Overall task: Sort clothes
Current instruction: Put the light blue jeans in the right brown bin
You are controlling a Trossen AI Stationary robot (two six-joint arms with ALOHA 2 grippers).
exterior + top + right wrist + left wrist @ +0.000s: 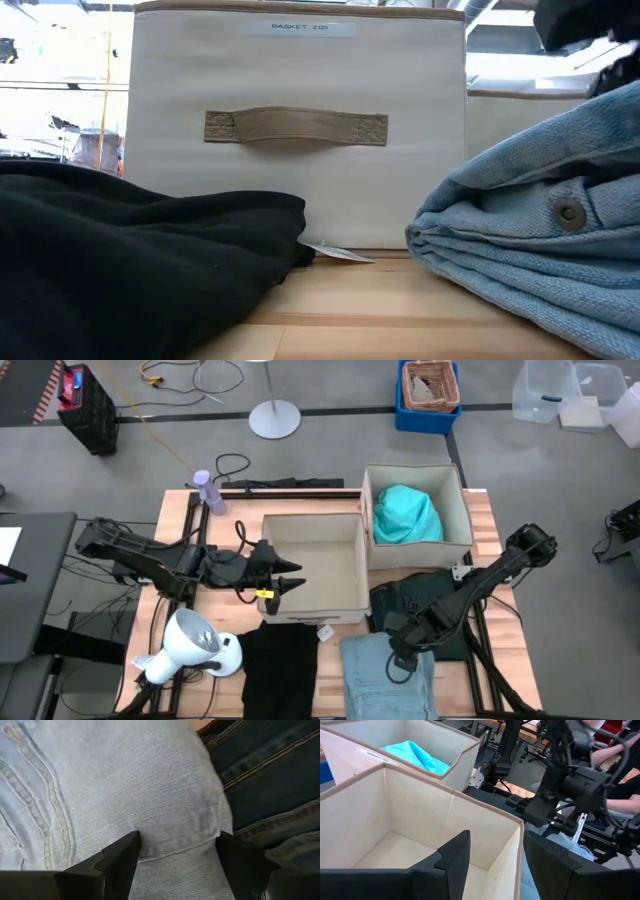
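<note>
The teal top (pixel 405 515) lies in the far right beige box (pixel 465 510). The black garment (pixel 280 670) lies at the table's near edge, in front of the empty beige box (pixel 350 575). The light blue jeans (pixel 375 685) lie folded to its right. The dark charcoal jeans (pixel 410 600) lie just beyond them. My left gripper (pixel 288 577) is open and empty over the empty box's left part. My right gripper (pixel 177 847) is open, pointing down at the light blue jeans' far end. My right gripper comes at the light blue jeans from above. Its two open fingers (pixel 122 855) stand on either side of a hump of denim (pixel 175 820) at the jeans' far end. I cannot tell whether the tips touch the cloth. The jeans lie on the table.
A white lamp-like object (pixel 190 645) lies at the table's near left. A purple bottle (pixel 205 490) stands at the far left corner. A small white tag (pixel 335 253) lies in front of the empty box. In the left wrist view the empty box's near wall (pixel 507 860) shows between my fingers.
</note>
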